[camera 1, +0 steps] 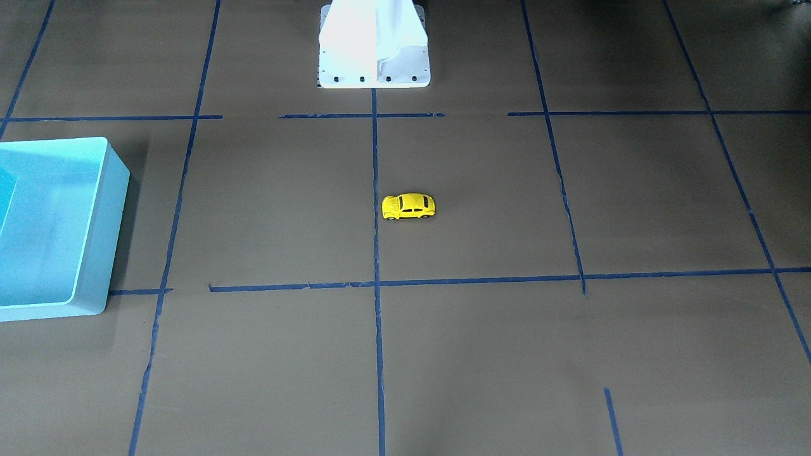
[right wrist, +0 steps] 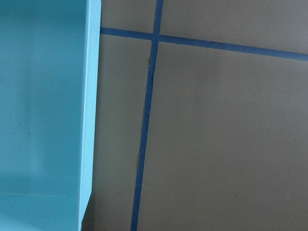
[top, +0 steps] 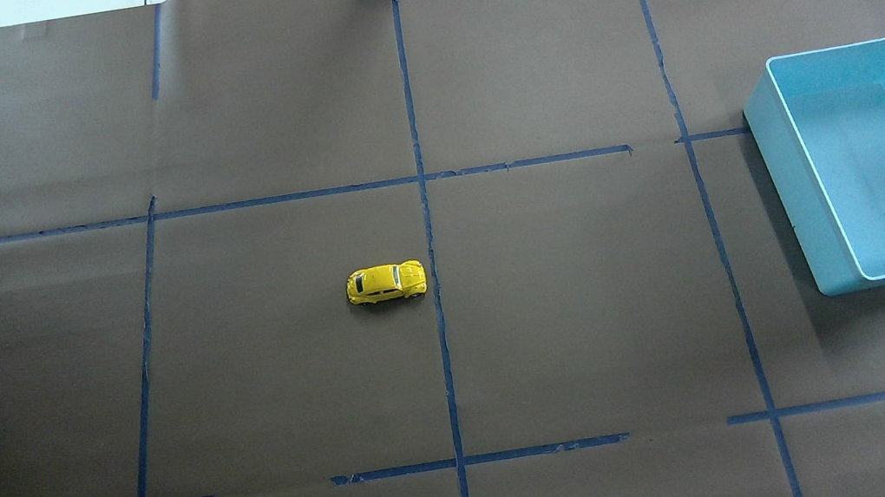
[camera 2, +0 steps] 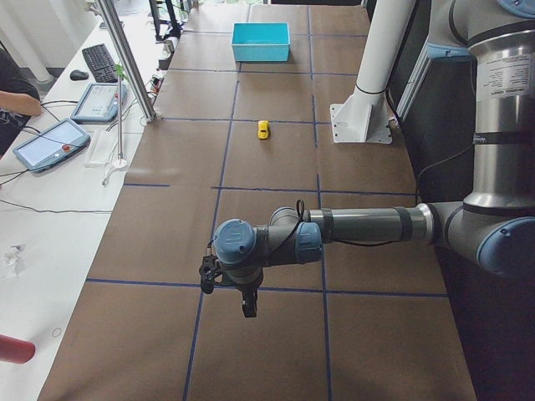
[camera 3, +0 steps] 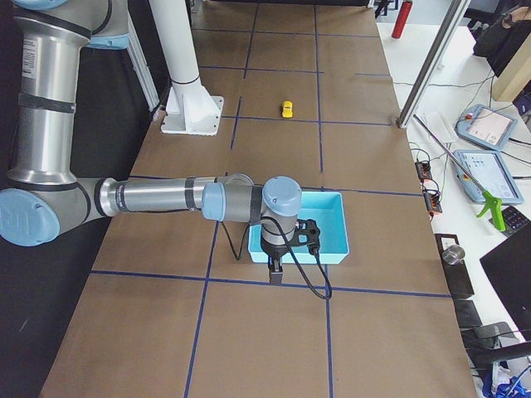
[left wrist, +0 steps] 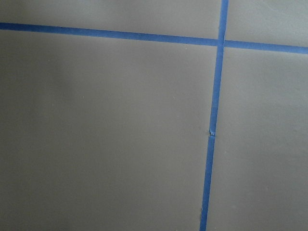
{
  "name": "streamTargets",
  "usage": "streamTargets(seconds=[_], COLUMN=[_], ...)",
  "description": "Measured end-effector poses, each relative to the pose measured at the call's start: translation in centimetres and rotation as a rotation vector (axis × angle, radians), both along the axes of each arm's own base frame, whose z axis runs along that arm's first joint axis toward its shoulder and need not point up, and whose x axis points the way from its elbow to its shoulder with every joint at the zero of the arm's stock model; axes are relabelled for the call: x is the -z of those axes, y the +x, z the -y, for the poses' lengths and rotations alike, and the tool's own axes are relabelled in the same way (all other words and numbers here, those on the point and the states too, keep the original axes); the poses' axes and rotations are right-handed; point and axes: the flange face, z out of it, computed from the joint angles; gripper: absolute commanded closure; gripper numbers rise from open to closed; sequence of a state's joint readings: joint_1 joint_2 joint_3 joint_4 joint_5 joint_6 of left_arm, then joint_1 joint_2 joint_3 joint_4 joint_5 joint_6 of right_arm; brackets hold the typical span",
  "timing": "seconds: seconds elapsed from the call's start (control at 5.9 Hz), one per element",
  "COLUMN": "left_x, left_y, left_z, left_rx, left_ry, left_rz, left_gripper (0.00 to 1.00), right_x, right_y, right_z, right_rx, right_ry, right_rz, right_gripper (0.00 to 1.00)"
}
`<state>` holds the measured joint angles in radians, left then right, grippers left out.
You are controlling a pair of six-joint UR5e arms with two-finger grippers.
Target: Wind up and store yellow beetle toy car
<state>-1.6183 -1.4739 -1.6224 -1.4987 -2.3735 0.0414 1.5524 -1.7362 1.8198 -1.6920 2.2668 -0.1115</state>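
The yellow beetle toy car [camera 1: 408,206] stands on its wheels on the brown table near the centre tape line; it also shows in the overhead view [top: 386,282] and small in both side views [camera 2: 263,129] [camera 3: 287,109]. The turquoise bin [top: 812,167] stands empty at the robot's right. My left gripper [camera 2: 247,309] hangs over the table's left end, far from the car; it is open. My right gripper [camera 3: 275,276] hangs just beside the bin's [camera 3: 332,249] near wall; it is open too. Neither wrist view shows fingers.
The robot's white base [camera 1: 374,47] stands at the table's edge behind the car. Blue tape lines [top: 423,199] grid the brown table. Tablets and a keyboard lie on the side bench [camera 2: 50,142]. The right wrist view shows the bin's wall [right wrist: 91,96].
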Motion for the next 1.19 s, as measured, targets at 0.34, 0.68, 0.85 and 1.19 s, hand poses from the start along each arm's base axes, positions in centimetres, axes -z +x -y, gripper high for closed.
streamTargets(seconds=[0.34,0.68,0.85,1.19], left_x=[-0.04,-0.09,-0.15,-0.03], left_y=[0.00,0.00,0.00,0.00], left_z=[0.00,-0.01,-0.06,0.01], left_rx=[0.000,0.000,0.000,0.000], left_ry=[-0.001,-0.002,-0.003,-0.001], left_rz=[0.000,0.000,0.000,0.000], left_gripper=[0.00,0.00,0.00,0.00], right_x=[-0.79,-1.13,-1.16,-1.21], right_y=[0.00,-0.03,-0.03,-0.06], right_z=[0.04,0.07,0.07,0.07], right_rx=[0.000,0.001,0.001,0.002], right_ry=[-0.015,-0.021,-0.021,-0.023], right_rz=[-0.001,-0.001,-0.001,-0.001], right_gripper=[0.00,0.00,0.00,0.00])
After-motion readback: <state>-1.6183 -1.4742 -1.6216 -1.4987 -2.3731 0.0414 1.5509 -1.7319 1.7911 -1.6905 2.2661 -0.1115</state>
